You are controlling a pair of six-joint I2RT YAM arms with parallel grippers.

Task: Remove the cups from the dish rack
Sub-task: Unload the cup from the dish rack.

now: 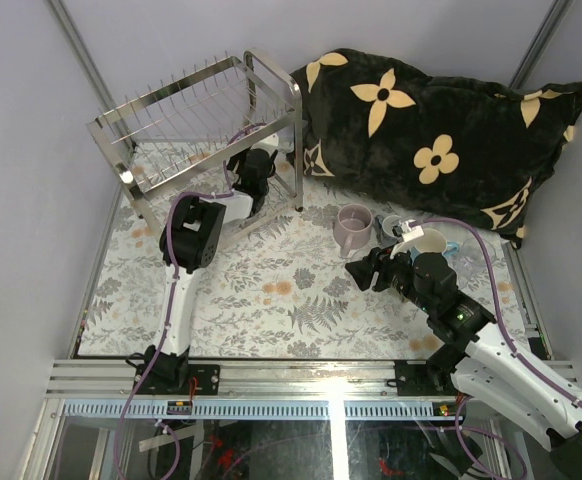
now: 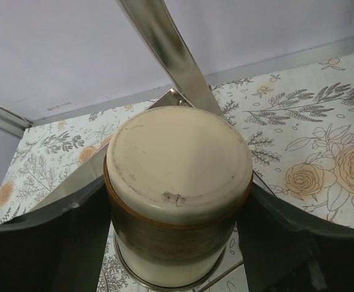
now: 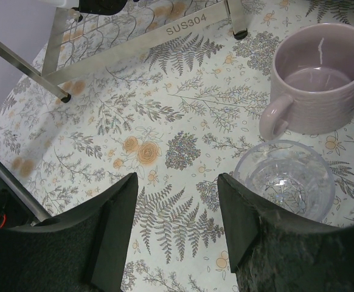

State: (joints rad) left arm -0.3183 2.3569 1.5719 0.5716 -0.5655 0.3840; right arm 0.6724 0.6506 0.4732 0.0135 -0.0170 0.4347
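Inverted cream-and-brown cup [image 2: 177, 194] at silver dish rack [image 1: 201, 130]; lilac mug [image 1: 352, 228], clear glass [image 3: 284, 178] upright outside it.

The dish rack [image 1: 196, 130] stands at the far left of the flower-patterned table [image 1: 271, 300]. The left gripper [image 1: 254, 172] reaches into the rack's near right corner, and a pale shape at its tip may be a cup [image 1: 268, 152], mostly hidden by the fingers. The lilac mug [image 1: 353, 228] stands upright on the table, right of the rack. The right gripper [image 1: 361, 271] hovers just near of it, jaws apart. A cream-lined mug [image 1: 431, 241] sits behind that wrist, before a black flowered pillow [image 1: 431, 130].
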